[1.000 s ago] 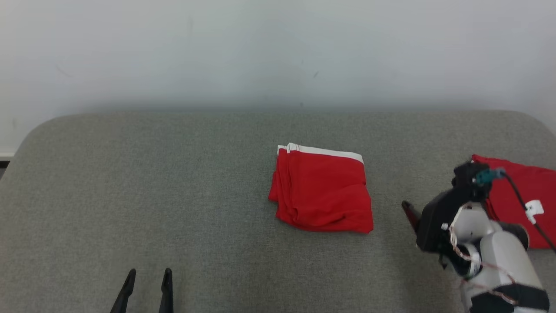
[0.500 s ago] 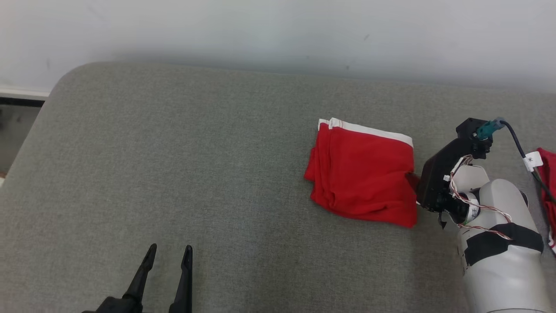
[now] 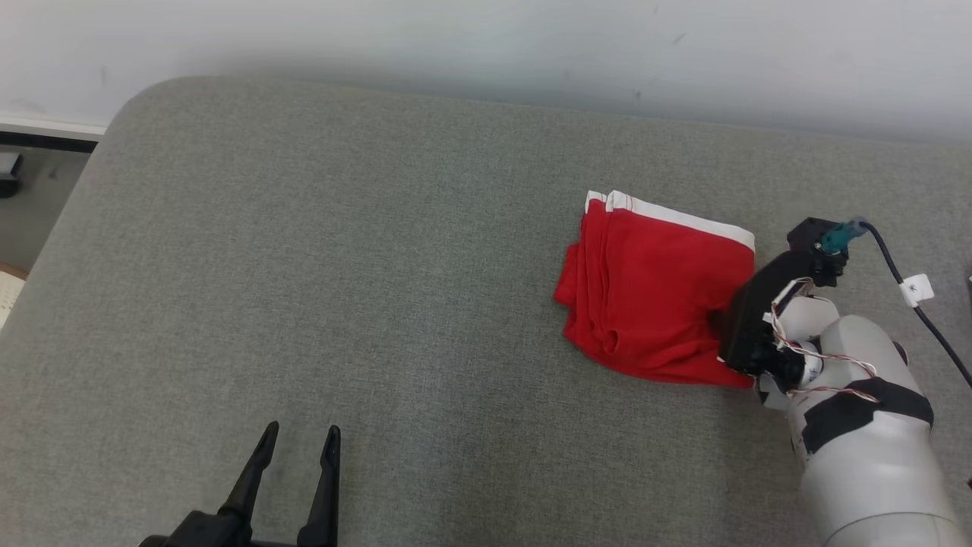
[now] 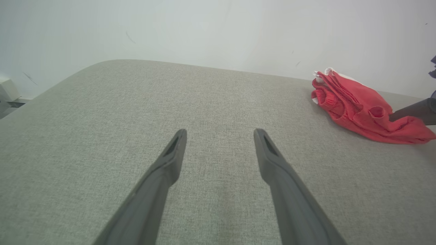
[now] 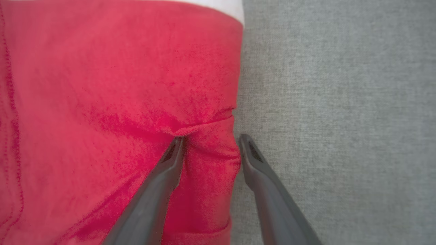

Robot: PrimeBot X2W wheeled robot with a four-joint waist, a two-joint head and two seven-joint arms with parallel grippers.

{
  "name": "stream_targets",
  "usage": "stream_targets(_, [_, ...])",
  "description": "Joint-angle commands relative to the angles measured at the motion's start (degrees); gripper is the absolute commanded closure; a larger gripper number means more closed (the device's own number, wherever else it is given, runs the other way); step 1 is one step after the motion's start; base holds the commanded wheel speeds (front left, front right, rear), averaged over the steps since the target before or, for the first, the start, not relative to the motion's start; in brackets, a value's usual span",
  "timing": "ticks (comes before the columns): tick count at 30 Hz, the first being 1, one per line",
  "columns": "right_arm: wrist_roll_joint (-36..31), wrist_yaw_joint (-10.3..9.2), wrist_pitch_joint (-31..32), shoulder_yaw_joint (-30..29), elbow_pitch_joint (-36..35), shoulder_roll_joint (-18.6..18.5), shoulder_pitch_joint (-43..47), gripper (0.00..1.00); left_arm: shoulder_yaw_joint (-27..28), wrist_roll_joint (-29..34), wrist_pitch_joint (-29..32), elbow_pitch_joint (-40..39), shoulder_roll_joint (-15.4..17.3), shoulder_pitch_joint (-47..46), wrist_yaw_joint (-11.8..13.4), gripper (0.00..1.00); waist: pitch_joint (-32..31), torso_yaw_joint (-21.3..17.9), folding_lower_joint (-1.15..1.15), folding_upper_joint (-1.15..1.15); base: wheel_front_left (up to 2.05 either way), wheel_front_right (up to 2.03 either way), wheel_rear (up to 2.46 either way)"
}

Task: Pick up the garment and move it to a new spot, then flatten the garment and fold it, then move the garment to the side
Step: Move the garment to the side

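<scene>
one red garment (image 3: 661, 296) (white-edged), one grey padded surface (image 3: 380, 266), one black cable (image 3: 881, 243) with one white tag (image 3: 915, 289).

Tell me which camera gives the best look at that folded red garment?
The head view: the garment lies nearly whole there, with a white band along its far edge. The left wrist view catches it low from the side, at far right. The right wrist view is a close-up of one edge, between the fingers of the right end effector.
</scene>
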Motion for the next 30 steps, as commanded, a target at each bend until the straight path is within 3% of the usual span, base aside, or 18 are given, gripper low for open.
stream_targets(1, [-0.15,0.06,-0.04,0.30,1.62,0.40,0.89,1.00,0.05,-0.34,-0.19,0.14,0.24,-1.08,0.07,0.00,0.15,-0.16,0.00,0.00,0.00,0.00,0.00])
stream_targets(5, [0.23,0.05,-2.86,2.36,2.79,0.24,-0.82,1.00,0.39,-0.58,-0.19,0.58,0.48,-1.03,0.07,0.00,-0.15,-1.20,0.00,0.00,0.00,0.00,0.00])
stream_targets(10, [-0.04,0.05,-3.80,7.38,-0.59,0.02,-2.62,1.00,1.54,-0.70,-0.19,0.03,0.92,-1.05,0.07,0.00,-1.04,-4.31,0.00,0.00,0.00,0.00,0.00])
stream_targets(15, [2.26,0.05,-0.58,16.88,-10.02,-6.48,-0.94,1.00,2.90,-0.97,-0.18,-1.06,1.37,-1.06,0.07,0.00,-1.39,-8.58,0.00,0.00,0.00,0.00,0.00])
stream_targets(19, [4.89,0.05,3.39,22.18,-17.21,-14.62,1.62,1.00,3.00,-1.39,-0.18,-2.02,1.68,-1.95,0.07,0.00,-0.13,-10.38,0.00,0.00,0.00,0.00,0.00])
stream_targets(26, [11.32,0.05,9.83,25.22,-28.53,-25.63,6.52,1.00,2.70,-1.28,-0.19,-3.38,2.52,-3.58,0.07,0.00,3.61,-11.46,0.00,0.00,0.00,0.00,0.00])
stream_targets(30, [11.45,0.05,11.01,25.44,-33.59,-31.76,8.81,1.00,2.28,-1.64,-0.18,-3.31,3.19,-4.67,0.07,0.00,5.19,-11.72,0.00,0.00,0.00,0.00,0.00])
